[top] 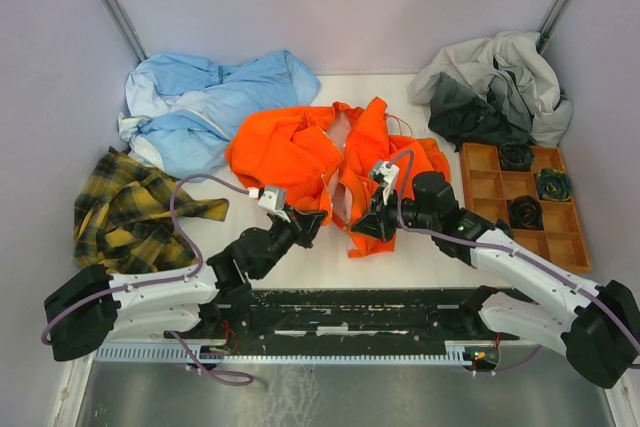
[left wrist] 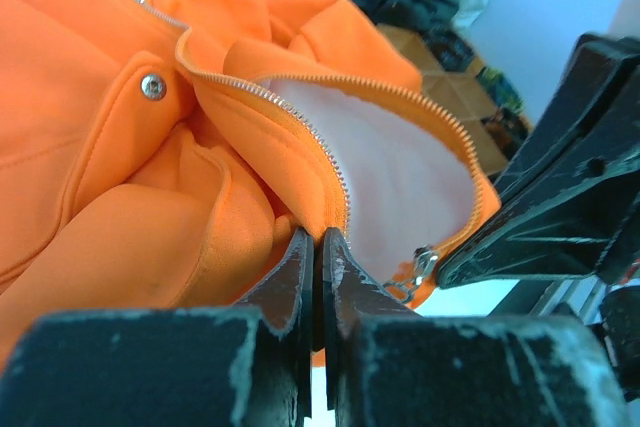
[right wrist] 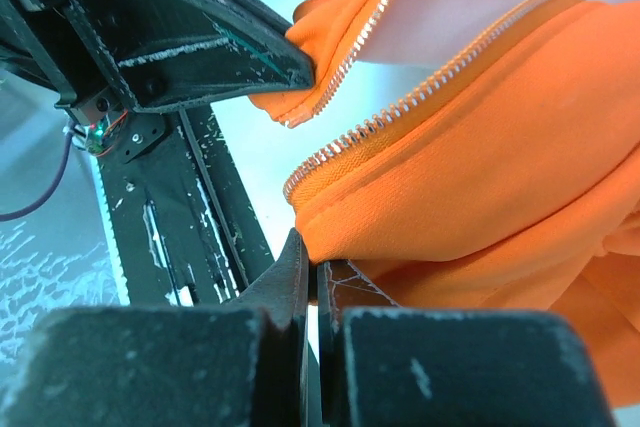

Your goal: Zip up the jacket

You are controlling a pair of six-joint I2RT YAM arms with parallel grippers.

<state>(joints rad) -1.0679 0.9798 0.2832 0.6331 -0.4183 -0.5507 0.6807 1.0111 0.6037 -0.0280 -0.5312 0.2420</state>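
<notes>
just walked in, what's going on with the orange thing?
Both arms are working on the jacket. The left end effector is pinched shut on one bottom zipper edge. The right end effector looks shut on the hem of the other side. The zipper is open, with its two rows of teeth apart, so nothing is joined yet.

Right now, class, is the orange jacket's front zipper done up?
No, the jacket lies open: its zipper rows stand apart, pink lining showing between.

Bright even light, soft shadows; wrist cams' foregrounds blurred.
</notes>
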